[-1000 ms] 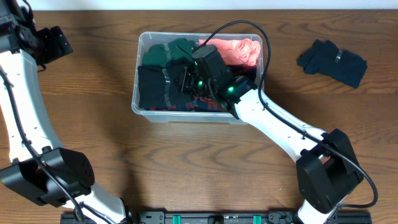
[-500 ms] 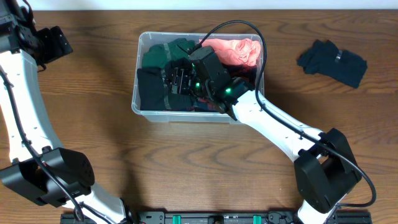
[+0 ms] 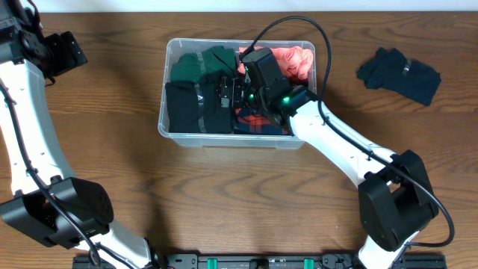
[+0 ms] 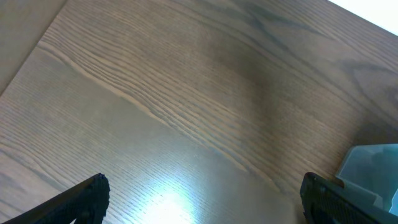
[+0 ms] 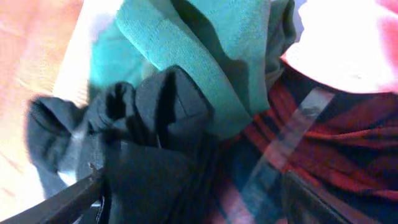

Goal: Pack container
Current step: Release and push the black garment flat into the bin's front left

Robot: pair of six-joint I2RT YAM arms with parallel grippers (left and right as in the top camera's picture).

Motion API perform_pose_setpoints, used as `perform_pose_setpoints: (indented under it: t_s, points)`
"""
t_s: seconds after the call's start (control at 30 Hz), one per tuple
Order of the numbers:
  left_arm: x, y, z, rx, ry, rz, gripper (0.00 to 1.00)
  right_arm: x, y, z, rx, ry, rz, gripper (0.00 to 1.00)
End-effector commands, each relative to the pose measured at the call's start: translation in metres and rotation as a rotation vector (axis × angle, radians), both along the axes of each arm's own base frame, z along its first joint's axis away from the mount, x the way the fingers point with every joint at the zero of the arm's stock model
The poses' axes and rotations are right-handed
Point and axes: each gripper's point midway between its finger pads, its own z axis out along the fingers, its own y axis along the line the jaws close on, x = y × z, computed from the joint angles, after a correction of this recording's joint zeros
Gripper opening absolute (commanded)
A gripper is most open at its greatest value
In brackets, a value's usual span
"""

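The left arm [image 3: 26, 127] and right arm [image 3: 336, 146] are showing white links between bulky black joints. A black cable [image 3: 296, 19] is looping above the right arm's wrist, where green lights [image 3: 284, 102] are glowing. The left gripper [image 4: 204, 186] is showing matte black fingertips [image 4: 87, 194].

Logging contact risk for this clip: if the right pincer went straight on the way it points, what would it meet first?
The bunched black garment in the container: it lies directly ahead of the right pincer, between its open fingers. Depth is unclear; it may already touch.
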Motion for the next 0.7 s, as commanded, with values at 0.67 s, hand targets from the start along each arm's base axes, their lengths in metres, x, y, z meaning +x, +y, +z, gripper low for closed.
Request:
perform_pose_setpoints:
  t_s: [0.67]
  points:
    - [0.001, 0.001, -0.002, -0.004, 0.001, 0.009, 0.98, -0.003, 0.022, 0.081, -0.413, -0.346, 0.237, 0.84]
